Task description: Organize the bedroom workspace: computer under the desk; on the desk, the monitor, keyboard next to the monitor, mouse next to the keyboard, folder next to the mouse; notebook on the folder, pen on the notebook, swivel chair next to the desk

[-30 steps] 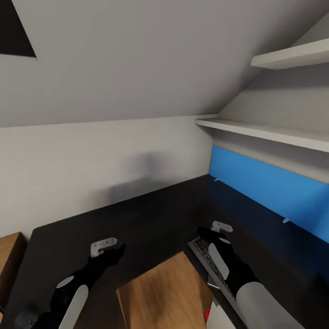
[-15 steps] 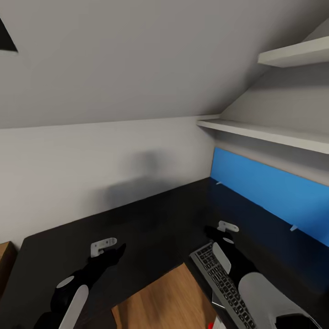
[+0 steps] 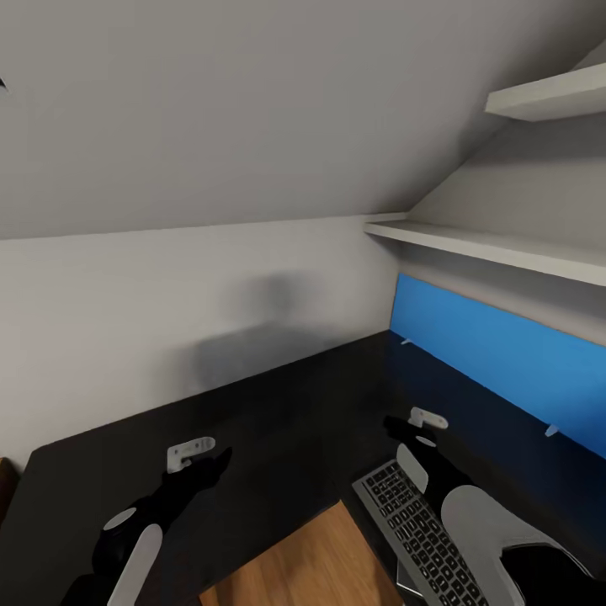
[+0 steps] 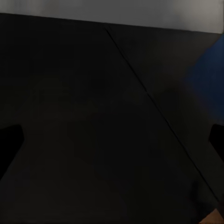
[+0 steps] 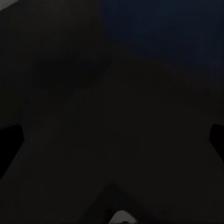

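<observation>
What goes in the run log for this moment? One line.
left gripper: open, empty | right gripper: over desk | keyboard: under right arm

Head view: even, soft, diffuse lighting; blurred grey shadow on the pale back wall (image 3: 252, 328); faint blue sheen on the glossy black desk top (image 3: 278, 421). Wrist views: very dim, near-black, soft-focused, little detail.

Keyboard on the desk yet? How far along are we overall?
Done: nothing confirmed. The desk top ahead shows no monitor, folder, notebook or pen. In hand: the keyboard sits under the right arm near the desk's edge; whether the right hand grips it is unclear. The left hand hovers over bare desk. Left: the remaining placements.
</observation>
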You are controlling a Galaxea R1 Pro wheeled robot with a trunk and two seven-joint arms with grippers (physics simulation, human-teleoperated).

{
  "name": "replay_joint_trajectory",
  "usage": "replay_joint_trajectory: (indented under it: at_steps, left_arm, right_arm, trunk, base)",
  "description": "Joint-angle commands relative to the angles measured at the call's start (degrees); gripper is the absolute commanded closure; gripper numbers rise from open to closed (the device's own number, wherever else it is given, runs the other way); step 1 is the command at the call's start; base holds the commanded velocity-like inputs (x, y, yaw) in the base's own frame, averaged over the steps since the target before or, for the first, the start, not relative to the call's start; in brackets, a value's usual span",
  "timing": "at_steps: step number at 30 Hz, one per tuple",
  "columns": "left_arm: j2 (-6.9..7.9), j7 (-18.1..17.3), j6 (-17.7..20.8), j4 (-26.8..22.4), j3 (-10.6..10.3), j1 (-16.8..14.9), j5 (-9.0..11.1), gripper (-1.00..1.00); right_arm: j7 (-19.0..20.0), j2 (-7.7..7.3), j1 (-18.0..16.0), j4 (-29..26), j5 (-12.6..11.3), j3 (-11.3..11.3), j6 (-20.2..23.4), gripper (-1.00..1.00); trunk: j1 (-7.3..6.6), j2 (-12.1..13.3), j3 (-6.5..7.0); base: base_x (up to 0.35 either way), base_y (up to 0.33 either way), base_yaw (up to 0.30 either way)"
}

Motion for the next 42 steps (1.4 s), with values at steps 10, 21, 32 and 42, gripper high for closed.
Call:
replay_joint_trajectory:
  at_steps: [10, 21, 32, 42]
  left_arm:
    - [0.09, 0.5, 0.4, -2.2, 0.0, 0.0, 3.6, -1.0]
    - [0.13, 0.6, 0.4, -2.3, 0.1, 0.0, 4.5, -1.0]
    - [0.13, 0.6, 0.4, -2.3, 0.2, 0.0, 4.5, -1.0]
    - [0.13, 0.7, 0.4, -2.3, 0.2, 0.0, 4.5, -1.0]
  right_arm:
    - [-1.1, -0.5, -0.1, -0.6, -8.5, 0.1, 5.3, -1.0]
    - [-0.2, -3.38, -0.1, -4.1, -16.1, -4.4, 15.6, -1.0]
    - [1.3, -3.66, -0.1, -4.2, -16.9, -5.9, 15.7, -1.0]
    - [2.0, -3.71, -0.1, -3.9, -17.1, -6.4, 16.2, -1.0]
  trunk:
    - [0.67, -1.3, -0.62]
    - [3.09, -5.7, -2.6]
    - [5.5, -10.1, -4.57]
    - [7.7, -14.1, -6.37]
  base:
    - [0.008, 0.0, 0.0]
    - [0.0, 0.0, 0.0]
    - [0.0, 0.0, 0.0]
    - [0.0, 0.0, 0.0]
